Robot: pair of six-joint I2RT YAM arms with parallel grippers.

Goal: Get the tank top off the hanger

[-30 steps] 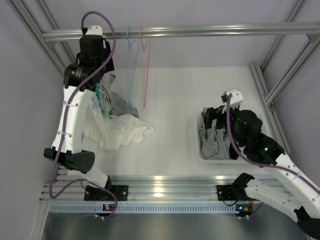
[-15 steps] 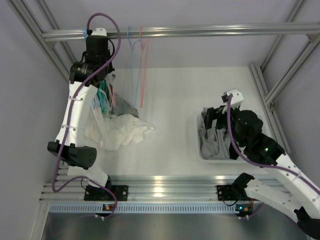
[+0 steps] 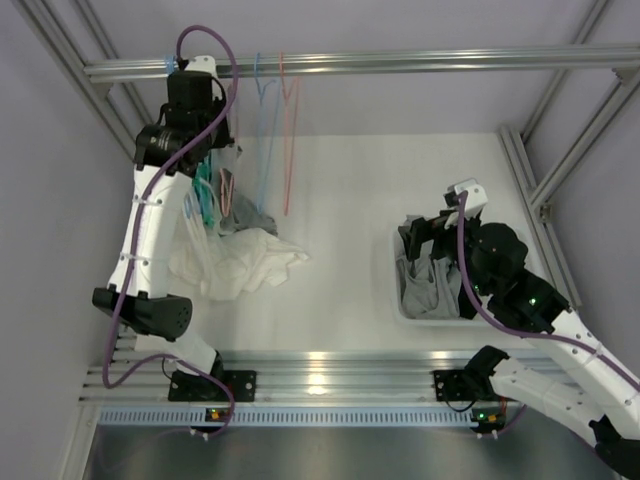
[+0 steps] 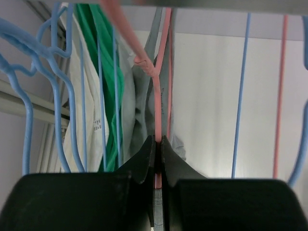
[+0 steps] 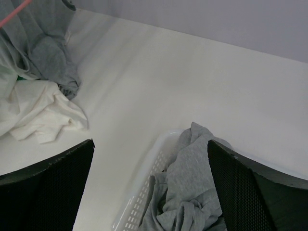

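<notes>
Left fingers: on my left gripper (image 4: 158, 144) I see them pressed together, pinching the pink hanger (image 4: 157, 103) by one thin wire.
Pinched wire: it runs straight up from between the tips to a kink, where it meets a second pink wire.
Task garment: the grey tank top (image 4: 139, 106) hangs against that wire, just left of and behind my left fingertips.
Further left: a green garment (image 4: 108, 67), then a white garment (image 4: 79, 96), both among blue hangers (image 4: 29, 110).
To the right: I count two bare blue wires and one bare pink wire, apart from the fingers.
Right fingers: on my right gripper (image 5: 151, 166) they stand spread wide with nothing between them.
Below the right fingers: a white basket (image 5: 137, 195) holding crumpled grey clothes (image 5: 190, 192).
Beyond, to the left: a white heap (image 5: 43, 108) lies on the table (image 5: 192, 82), touching hanging grey cloth.
Overhead: the hangers hook on an aluminium rail (image 3: 400, 62).
</notes>
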